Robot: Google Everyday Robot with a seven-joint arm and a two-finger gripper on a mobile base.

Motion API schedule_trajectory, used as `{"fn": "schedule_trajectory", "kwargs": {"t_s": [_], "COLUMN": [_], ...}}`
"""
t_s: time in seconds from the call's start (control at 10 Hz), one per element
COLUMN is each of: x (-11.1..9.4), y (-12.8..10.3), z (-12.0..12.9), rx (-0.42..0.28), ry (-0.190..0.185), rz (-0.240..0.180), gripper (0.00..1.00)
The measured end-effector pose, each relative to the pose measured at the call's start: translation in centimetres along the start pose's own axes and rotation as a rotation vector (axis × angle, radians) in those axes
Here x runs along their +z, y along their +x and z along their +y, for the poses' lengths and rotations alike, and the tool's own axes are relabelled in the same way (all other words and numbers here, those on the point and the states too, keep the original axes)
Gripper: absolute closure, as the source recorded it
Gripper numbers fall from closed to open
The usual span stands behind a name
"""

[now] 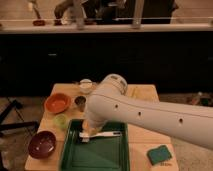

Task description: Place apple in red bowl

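Observation:
The red bowl (pixel 56 102) is a bright orange-red shallow bowl at the back left of the wooden table (pixel 145 92); it looks empty. The apple is not in view. My white arm (pixel 150 117) reaches in from the right across the table. My gripper (pixel 88 130) is at the arm's lower end, over the back left corner of the green tray (pixel 95 152), mostly hidden by the wrist. It is to the right of and nearer than the red bowl.
A metal cup (pixel 80 102) stands right of the red bowl. A pale green round thing (pixel 61 121) and a dark maroon bowl (pixel 41 144) sit at the front left. A white utensil (pixel 104 134) lies in the tray. A teal sponge (pixel 159 154) is front right, a white cup (pixel 86 85) at the back.

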Motion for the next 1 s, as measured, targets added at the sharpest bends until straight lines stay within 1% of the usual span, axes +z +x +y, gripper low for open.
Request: {"fn": "schedule_trajectory", "kwargs": {"t_s": [0.6, 0.7, 0.8, 0.9, 1.0], "x": [0.0, 0.2, 0.5, 0.9, 1.4], "y": [0.1, 0.0, 0.1, -0.1, 0.0], "z": [0.1, 0.0, -0.4, -1.4, -2.9], "rx": [0.008, 0.023, 0.045, 0.052, 0.057], "ry": [0.001, 0.012, 0.026, 0.039, 0.054], "rz": [-0.001, 0.000, 0.006, 0.007, 0.009], "gripper": [1.00, 1.00, 1.00, 1.00, 1.00]}}
